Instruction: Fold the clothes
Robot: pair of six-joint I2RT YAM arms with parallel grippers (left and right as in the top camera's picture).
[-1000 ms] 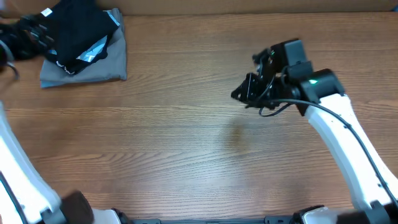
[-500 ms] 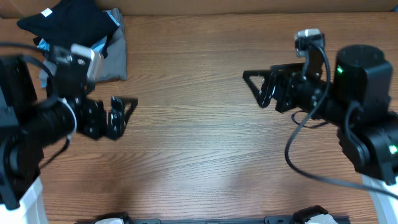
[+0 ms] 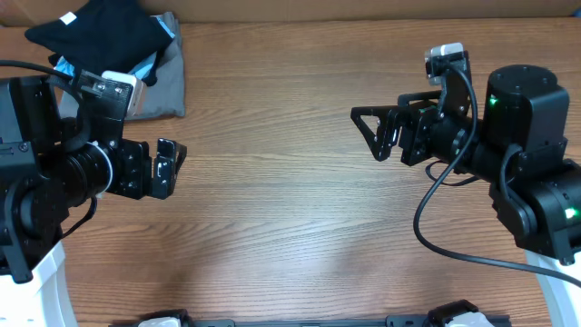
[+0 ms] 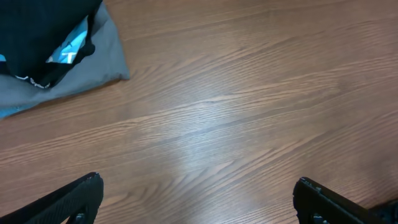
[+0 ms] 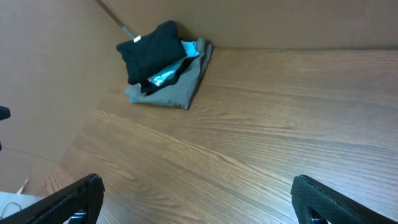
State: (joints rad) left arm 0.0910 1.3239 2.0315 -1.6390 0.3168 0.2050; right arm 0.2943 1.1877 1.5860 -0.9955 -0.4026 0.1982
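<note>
You see the black T-shirt [image 3: 100,32] bunched atop the grey garment [image 3: 168,91] at upper left; your left gripper [image 3: 174,168] and right gripper [image 3: 366,134] hang over the table [image 3: 272,236], jaws spread wide

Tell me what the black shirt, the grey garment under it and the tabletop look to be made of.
Black T-shirt: soft matte knit, probably cotton jersey; it slumps in limp folds, no shine. Grey garment: similar matte cloth, lying flat with soft edges. Table: wood-grain surface with a faint sheen, possibly laminate; a pale glare patch shows.
</note>
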